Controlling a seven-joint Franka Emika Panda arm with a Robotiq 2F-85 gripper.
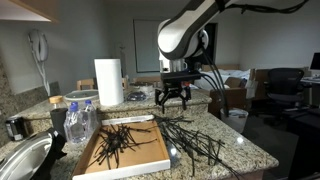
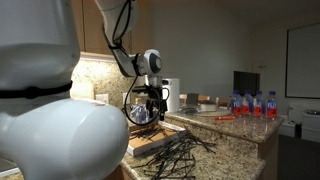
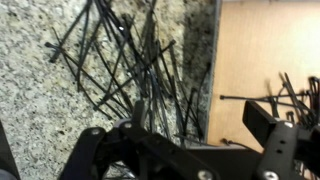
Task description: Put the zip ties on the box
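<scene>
Jaws wide apart, empty, arm arched down over zip ties beside box

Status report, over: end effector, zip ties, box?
End effector open, empty, above counter. Zip ties mostly on counter, some in box. Paper towel roll behind, not blocking.

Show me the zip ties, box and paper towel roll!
zip ties (image 1: 197,146), in an exterior view, middle of the counter pile.
box (image 1: 150,152), in an exterior view, bare cardboard floor.
paper towel roll (image 1: 108,82), in an exterior view, its white side.
</scene>
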